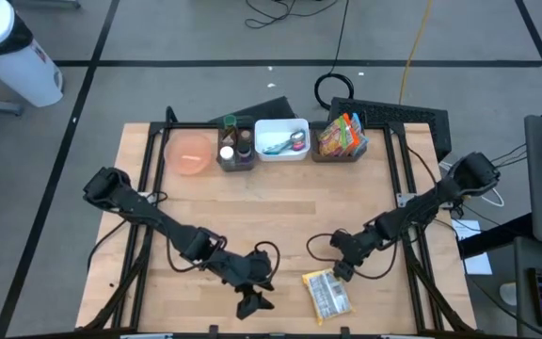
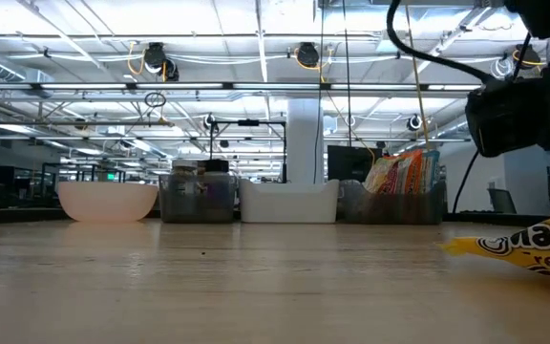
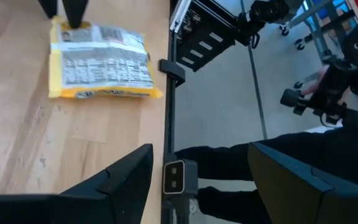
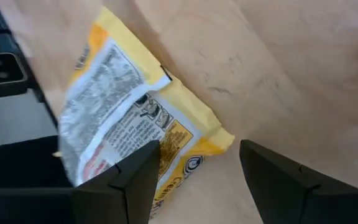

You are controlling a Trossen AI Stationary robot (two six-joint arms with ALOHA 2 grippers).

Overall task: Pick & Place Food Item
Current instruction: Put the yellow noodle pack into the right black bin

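Right gripper [image 1: 342, 271]: wide, empty, just above the packet [image 1: 328, 294], lined up to grab it.
Left gripper [image 1: 252, 303]: wide, empty, beside packet, waiting.

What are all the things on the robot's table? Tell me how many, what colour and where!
snack packet: one, yellow, flat near the front edge, right of centre
bowl: one, pink, back left
dark bin of bottles: one, beside the bowl
white bin: one, back centre
dark bin of colourful packets: one, back right
table: one, light wood
left gripper: one, dark, open, front centre
right gripper: one, dark, open, just over the snack packet's back end
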